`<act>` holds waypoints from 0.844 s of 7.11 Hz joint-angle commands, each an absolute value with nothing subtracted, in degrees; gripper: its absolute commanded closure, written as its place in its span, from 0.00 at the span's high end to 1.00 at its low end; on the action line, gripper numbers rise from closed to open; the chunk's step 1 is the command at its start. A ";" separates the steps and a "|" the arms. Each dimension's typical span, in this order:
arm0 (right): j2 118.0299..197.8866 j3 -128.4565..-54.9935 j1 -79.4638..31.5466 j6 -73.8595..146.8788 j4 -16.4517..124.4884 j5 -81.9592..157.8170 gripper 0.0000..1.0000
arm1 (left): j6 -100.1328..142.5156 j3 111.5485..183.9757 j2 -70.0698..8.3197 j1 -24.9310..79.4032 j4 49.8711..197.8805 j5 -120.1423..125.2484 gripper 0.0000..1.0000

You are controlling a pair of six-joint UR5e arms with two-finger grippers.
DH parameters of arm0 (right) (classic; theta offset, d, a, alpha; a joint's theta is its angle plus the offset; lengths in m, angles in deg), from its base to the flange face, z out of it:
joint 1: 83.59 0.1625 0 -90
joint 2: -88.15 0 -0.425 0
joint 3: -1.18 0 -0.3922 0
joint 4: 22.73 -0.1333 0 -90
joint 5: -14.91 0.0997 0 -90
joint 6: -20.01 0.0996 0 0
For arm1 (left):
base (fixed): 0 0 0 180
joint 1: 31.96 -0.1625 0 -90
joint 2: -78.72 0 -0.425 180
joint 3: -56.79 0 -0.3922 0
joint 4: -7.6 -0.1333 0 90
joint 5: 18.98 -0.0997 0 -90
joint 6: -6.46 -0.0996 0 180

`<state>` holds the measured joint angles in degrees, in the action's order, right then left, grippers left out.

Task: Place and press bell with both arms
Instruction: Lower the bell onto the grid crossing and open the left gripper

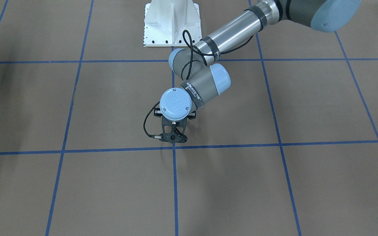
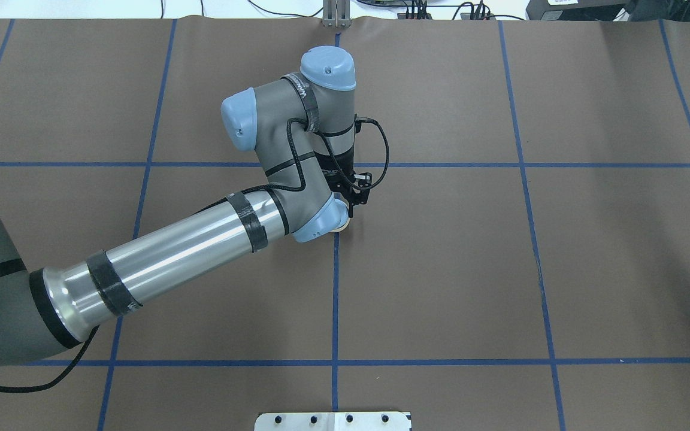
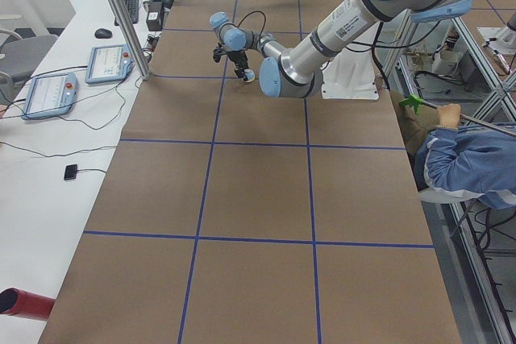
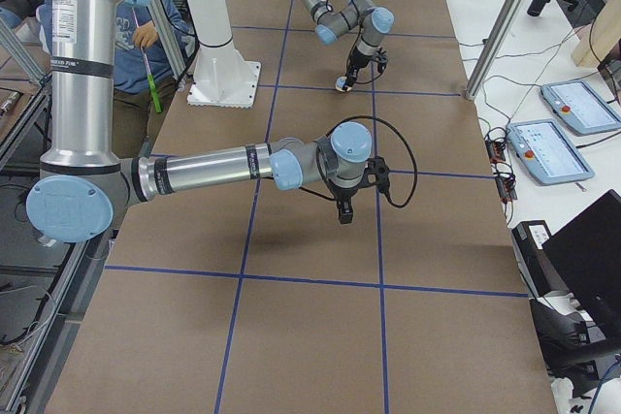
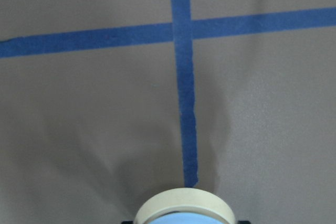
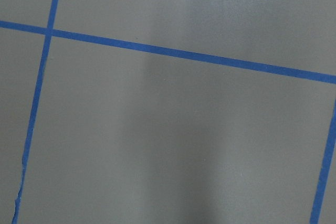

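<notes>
Seen from overhead, the left arm (image 2: 159, 263) reaches to mid-table with the left gripper (image 2: 348, 212) clasped widely about the bell (image 5: 184, 205), whose cream rim meets a blue tape line (image 5: 186, 129); farther right, the right gripper (image 4: 343, 215) hovers above the brown table (image 4: 437, 239), its opening not discernible.

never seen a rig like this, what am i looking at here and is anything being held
Two jointed robot arms of silver and grey tubes stand at a brown table crossed by blue tape lines. Two cameras look down from above, two from the table's ends, one rides each wrist. The left arm's black two-finger gripper reaches mid-table and seems to grip a small light-blue desk bell with a cream rim, at a tape line. The right gripper hangs over bare table; whether it is open I cannot tell.
</notes>
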<state>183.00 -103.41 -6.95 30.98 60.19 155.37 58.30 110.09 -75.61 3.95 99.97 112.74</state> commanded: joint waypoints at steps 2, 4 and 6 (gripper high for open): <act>182.98 -103.41 -6.95 30.99 60.15 155.36 0.99 | 58.32 110.05 -75.62 3.72 100.23 112.59 0.48; 182.90 -103.32 -6.95 30.99 60.24 155.27 0.99 | 58.66 110.05 -75.62 3.37 100.32 111.98 0.56; 182.90 -103.32 -6.95 30.99 60.24 155.27 0.99 | 59.37 109.97 -75.53 2.93 101.55 110.83 0.77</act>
